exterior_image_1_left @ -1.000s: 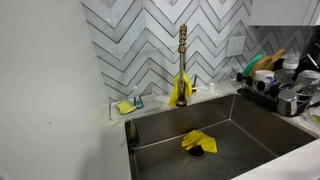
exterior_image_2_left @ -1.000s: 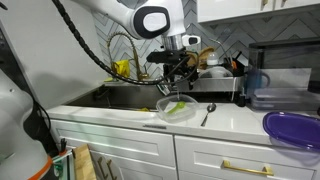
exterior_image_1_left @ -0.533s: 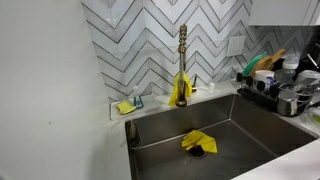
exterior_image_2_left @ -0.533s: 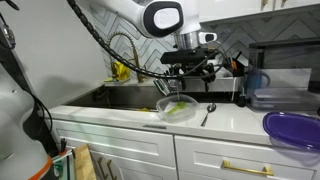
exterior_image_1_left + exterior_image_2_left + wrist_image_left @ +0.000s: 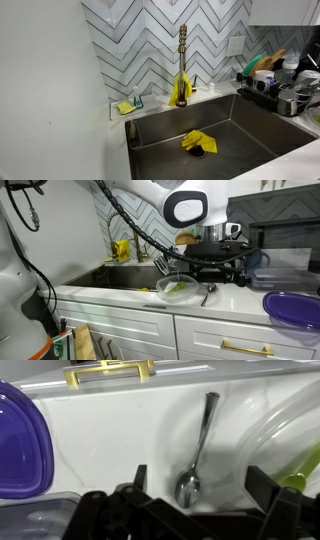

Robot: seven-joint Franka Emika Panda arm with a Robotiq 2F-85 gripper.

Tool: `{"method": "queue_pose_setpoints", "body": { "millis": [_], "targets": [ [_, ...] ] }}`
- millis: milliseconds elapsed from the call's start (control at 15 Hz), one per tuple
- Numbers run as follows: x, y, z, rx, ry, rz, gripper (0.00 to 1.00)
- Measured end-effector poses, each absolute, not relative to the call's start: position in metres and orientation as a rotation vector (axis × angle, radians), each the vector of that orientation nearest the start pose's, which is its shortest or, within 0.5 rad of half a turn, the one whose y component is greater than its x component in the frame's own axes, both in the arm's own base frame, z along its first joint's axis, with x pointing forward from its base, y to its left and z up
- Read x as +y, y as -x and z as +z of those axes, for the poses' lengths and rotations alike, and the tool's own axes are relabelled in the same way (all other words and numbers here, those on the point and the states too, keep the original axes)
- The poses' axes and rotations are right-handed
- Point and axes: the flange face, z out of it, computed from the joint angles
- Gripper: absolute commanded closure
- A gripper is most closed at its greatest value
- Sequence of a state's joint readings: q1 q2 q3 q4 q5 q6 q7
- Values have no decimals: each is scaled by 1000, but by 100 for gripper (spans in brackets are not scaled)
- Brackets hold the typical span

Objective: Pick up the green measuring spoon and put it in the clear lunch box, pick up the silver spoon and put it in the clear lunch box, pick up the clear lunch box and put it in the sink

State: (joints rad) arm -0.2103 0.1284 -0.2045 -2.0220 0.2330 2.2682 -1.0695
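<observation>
Sink (image 5: 105, 277) far left, untouched; just beside it on the worktop (image 5: 240, 302) sits the clear lunch box (image 5: 170, 292), with the green measuring spoon (image 5: 182, 287) inside. Silver spoon (image 5: 207, 293) lies flat just right of the box, and the claw (image 5: 215, 273) hovers above it, jaws wide and empty. Second pick appears under way: the next move calls for a straight descent astride the thin handle, closing low against the worktop.

White Panda arm (image 5: 172, 192), rounded links, dark joint cap (image 5: 188, 207) with pale centre; black cables (image 5: 128, 227) alongside; black Robotiq gripper (image 5: 218, 270), angular fingers (image 5: 262, 488).
</observation>
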Motion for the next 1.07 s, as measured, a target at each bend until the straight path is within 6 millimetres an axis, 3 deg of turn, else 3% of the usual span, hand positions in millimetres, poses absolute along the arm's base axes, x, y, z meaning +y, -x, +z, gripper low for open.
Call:
{"method": "queue_pose_setpoints", "body": {
  "millis": [333,733,1067],
  "targets": [
    [-244,-561,377,-741,2952,-328,0],
    [-234,-585,361,-759,2934,-320,0],
    [-235,-593,354,-735,2978,-264,0]
  ]
}}
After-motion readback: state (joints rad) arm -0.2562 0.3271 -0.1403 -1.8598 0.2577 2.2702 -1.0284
